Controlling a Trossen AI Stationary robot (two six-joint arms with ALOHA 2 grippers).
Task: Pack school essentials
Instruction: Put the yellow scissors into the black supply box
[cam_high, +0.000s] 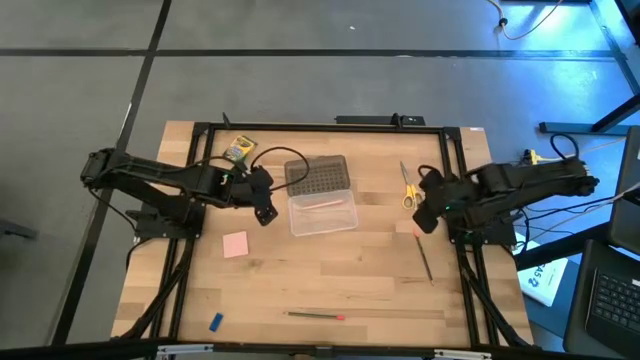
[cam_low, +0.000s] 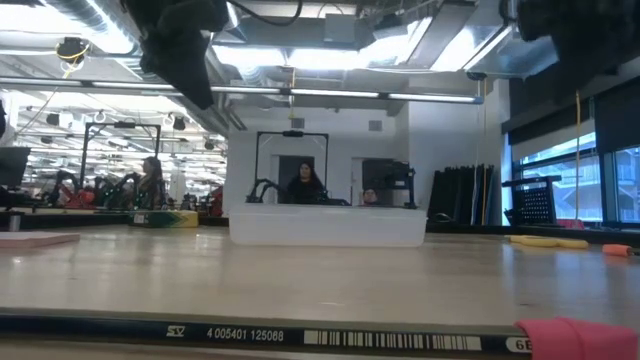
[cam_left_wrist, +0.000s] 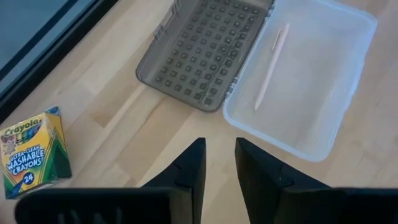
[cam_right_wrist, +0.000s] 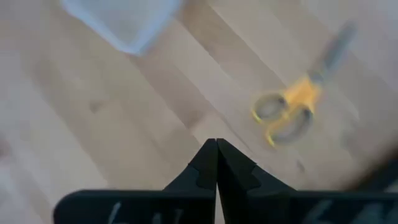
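— So where was everything on the table (cam_high: 330, 285)?
— The open case (cam_high: 322, 211) sat mid-table, one pink pencil (cam_left_wrist: 271, 65) inside, its grey lid (cam_high: 318, 173) folded toward the far edge. The crayon box (cam_high: 238, 148) lay near the far left corner, the scissors (cam_high: 408, 187) toward the right edge, the notepad (cam_high: 235, 244) left of centre, and the eraser (cam_high: 215, 321) and a long pencil (cam_high: 315, 315) by the near edge.
— And the grippers?
— The left gripper (cam_left_wrist: 219, 163) hovered beside the case, jaws slightly apart. The right gripper (cam_right_wrist: 216, 163) hung near the scissors, jaws pressed together.
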